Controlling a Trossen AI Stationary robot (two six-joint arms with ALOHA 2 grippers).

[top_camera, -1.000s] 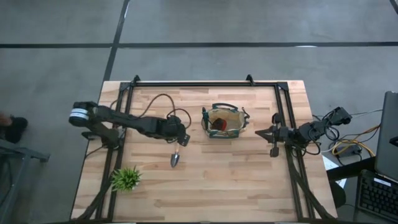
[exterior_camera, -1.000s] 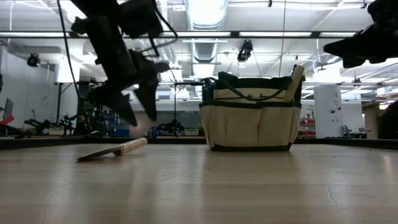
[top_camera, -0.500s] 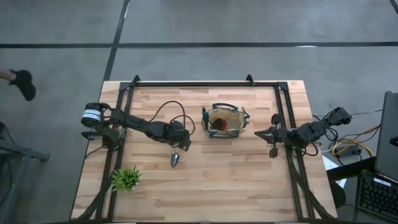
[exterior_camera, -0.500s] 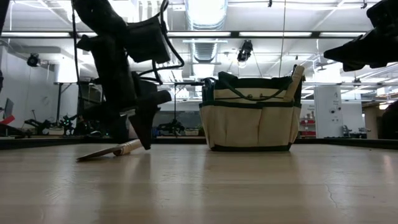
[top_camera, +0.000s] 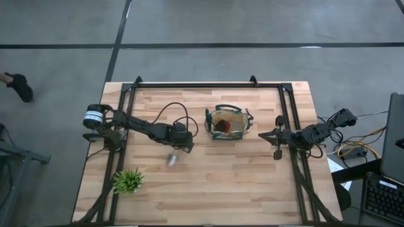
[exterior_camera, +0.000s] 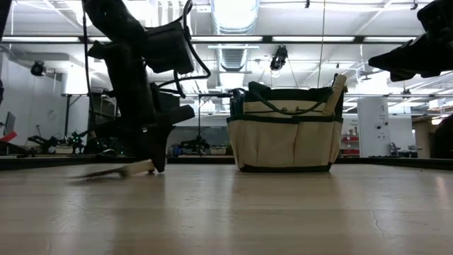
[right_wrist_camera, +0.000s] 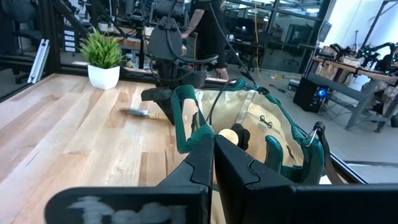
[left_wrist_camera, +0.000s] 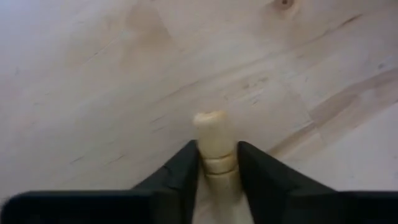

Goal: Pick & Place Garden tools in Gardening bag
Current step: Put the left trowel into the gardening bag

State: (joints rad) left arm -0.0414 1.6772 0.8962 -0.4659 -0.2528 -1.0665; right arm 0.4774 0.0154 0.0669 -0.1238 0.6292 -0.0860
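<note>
A wooden-handled metal trowel (top_camera: 172, 158) lies on the table left of the tan gardening bag (top_camera: 226, 123); its blade (exterior_camera: 99, 172) is blurred. My left gripper (top_camera: 184, 149) is down at the table and shut on the trowel's handle (exterior_camera: 139, 168). The bag (exterior_camera: 287, 127) stands upright on its base, with a red item (top_camera: 222, 125) inside and a wooden handle (exterior_camera: 338, 86) sticking out of it. My right gripper (top_camera: 276, 140) is shut and empty, held above the table to the right of the bag (right_wrist_camera: 249, 143). My left gripper pinches the trowel's wooden handle (left_wrist_camera: 217, 167) between its two fingers (left_wrist_camera: 183, 171), close to the free end (left_wrist_camera: 211, 123), which sticks out past them. The fingers come from above, pointing down. The trowel's blade stays low at the table top.
A small leafy plant in a white pot (top_camera: 128, 181) stands near the front left corner. A black frame (top_camera: 208, 84) runs along the table's far edge and both sides. A person's shoe (top_camera: 19, 86) shows on the floor off the left side; people stand beyond the table (right_wrist_camera: 208, 31).
My left gripper has gone down onto the trowel's handle and shut on it. The trowel's blade end has swung toward the table's left edge and shows blurred; the handle end has come lower.
</note>
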